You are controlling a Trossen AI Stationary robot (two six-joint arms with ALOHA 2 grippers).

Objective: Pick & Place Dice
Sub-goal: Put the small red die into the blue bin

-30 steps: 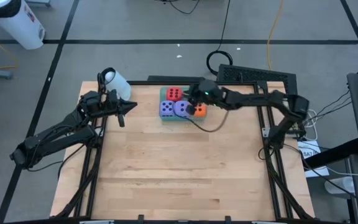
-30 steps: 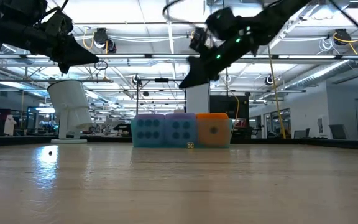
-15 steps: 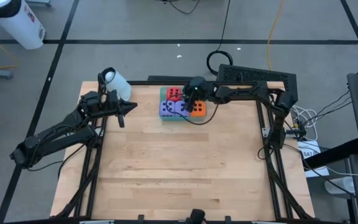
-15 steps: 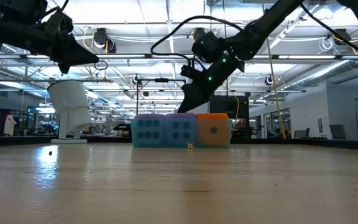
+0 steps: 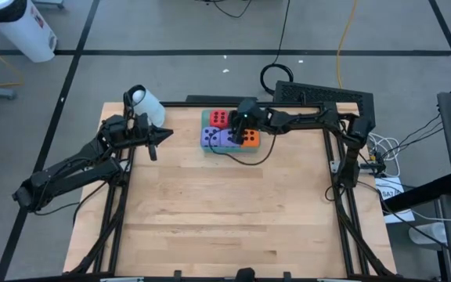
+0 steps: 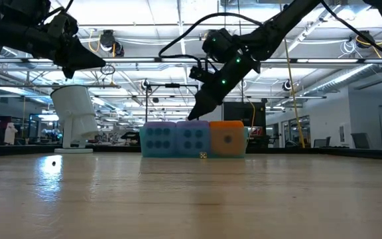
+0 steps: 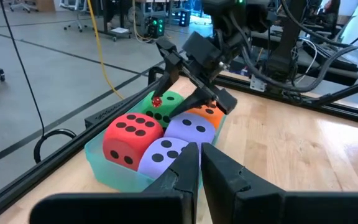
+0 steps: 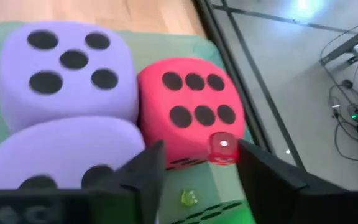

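A teal tray (image 5: pixel 205 117) at the table's far edge holds the soft dice side by side: red (image 8: pixel 188 109), two purple-blue (image 8: pixel 64 68) (image 8: pixel 61 152), orange (image 5: pixel 250 140) and green (image 7: pixel 174 101). My right gripper (image 8: pixel 199 149) is open and points down over the green die, next to the red one. A tiny red translucent cube (image 8: pixel 221 149) shows between its fingers, close to one finger (image 8: pixel 260 171). A tiny yellow-green cube (image 8: pixel 189 198) lies lower down on the green surface. My left gripper (image 7: pixel 194 168) is shut, raised over the far-left part of the table (image 5: pixel 165 135) and facing the tray. My right gripper: the tiny red cube (image 7: pixel 156 101) sits right at one fingertip, above the green die's edge. I cannot tell whether the finger touches it or whether it rests on the dice. The big dice are not touched.
A white cylinder (image 5: pixel 144 100) stands at the far-left corner. A dark cable (image 5: pixel 250 159) loops from the right arm through the air above the table. A small yellowish speck (image 6: pixel 203 155) lies on the table before the dice. Bare wood (image 5: pixel 225 211) spreads over the near half.
My right gripper has come down from well above the dice to just over them, shifting slightly toward the table's left and far edge as the arm drew in. The big dice and the tray have stayed put.
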